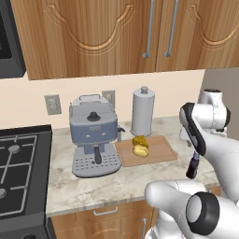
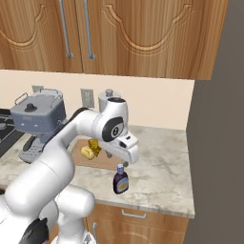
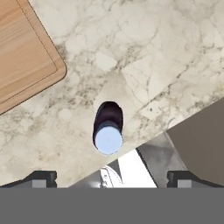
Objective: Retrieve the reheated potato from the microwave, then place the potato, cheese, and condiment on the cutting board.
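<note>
The condiment, a dark bottle with a pale cap, stands upright on the marble counter near its front edge, to the right of the cutting board. My gripper hangs open just above it. In the hand view the condiment bottle is seen from the top, between and ahead of my open gripper. The potato and the cheese lie together on the cutting board. An edge of the black microwave shows at the upper left.
A grey coffee machine stands left of the board and a paper towel roll behind it. A stove lies at far left. Wooden cabinets hang overhead. A grey wall bounds the counter on the right.
</note>
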